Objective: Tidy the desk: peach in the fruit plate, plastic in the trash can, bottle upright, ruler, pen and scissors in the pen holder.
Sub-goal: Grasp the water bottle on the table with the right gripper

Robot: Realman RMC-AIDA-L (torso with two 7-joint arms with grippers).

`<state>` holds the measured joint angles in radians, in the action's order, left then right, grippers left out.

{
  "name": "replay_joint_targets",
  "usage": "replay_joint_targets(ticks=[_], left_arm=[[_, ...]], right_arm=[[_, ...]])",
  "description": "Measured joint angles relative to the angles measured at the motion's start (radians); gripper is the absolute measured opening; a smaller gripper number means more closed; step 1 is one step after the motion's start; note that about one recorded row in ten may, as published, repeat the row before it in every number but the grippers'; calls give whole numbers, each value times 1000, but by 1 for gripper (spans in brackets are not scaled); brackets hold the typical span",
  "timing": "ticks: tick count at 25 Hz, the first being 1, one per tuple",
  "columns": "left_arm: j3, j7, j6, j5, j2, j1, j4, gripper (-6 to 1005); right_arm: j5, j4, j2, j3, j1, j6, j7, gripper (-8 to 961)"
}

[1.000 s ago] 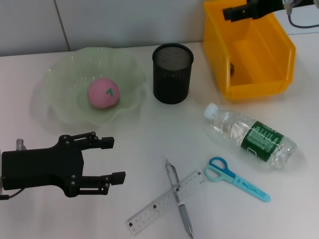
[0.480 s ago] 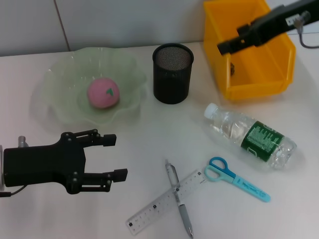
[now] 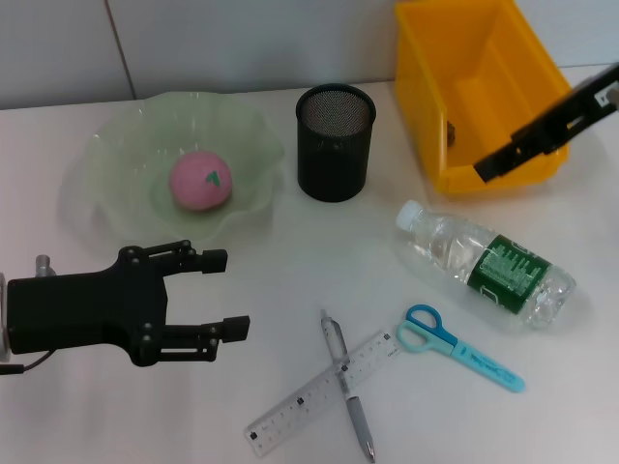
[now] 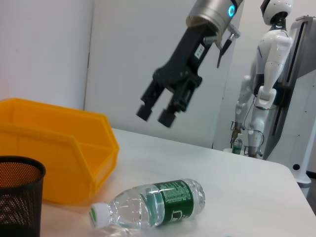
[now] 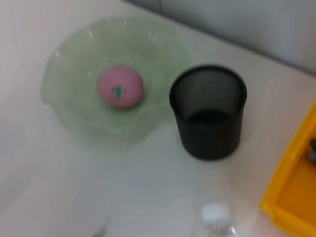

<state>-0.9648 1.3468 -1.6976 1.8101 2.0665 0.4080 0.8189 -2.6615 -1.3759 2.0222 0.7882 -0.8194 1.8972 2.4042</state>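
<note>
- Desk (image 3: 280,261), plain and white, holds everything I am tidying; I describe it from nearest me to farthest.
- Nearest, the clear ruler (image 3: 324,391) lies flat at a slant, and the silver-grey pen (image 3: 346,382) lies crossed with it, the two touching where they cross.
- Just to the right of them, the scissors (image 3: 456,346) lie flat, light blue handles toward the pen, covered blade pointing away to the right.
- My left gripper (image 3: 227,295) hovers low at the near left of the desk, its two black fingers (image 3: 198,259) spread apart and grasping nothing.
- Farther back on the right, the bottle (image 3: 484,263) lies on its side, white cap pointing toward the pen holder, green label around its middle.
- My right gripper (image 4: 157,113) hangs in the air above the desk, over the gap between the bottle and the trash can; its fingers are parted with nothing between them.
- Beyond my left gripper, the fruit plate (image 3: 116,159) sits at the far left, and the peach (image 3: 201,181) rests in its middle.
- Just right of the plate stands the pen holder (image 3: 335,142), upright, with nothing visible inside.
- Farthest right, the yellow trash can (image 3: 479,92) sits with its lowered side facing me; a small dark item lies inside it, too small for me to identify.
</note>
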Motion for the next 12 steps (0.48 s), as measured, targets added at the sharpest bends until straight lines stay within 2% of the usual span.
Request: replay_joint_targets(ticks=[6, 12], left_arm=[[0, -4, 6, 0, 0, 7, 0, 837], [0, -8, 7, 0, 0, 12, 0, 837]], right_arm=[[-29, 130, -27, 6, -27, 7, 5, 769], [-37, 209, -33, 15, -51, -43, -9, 769]])
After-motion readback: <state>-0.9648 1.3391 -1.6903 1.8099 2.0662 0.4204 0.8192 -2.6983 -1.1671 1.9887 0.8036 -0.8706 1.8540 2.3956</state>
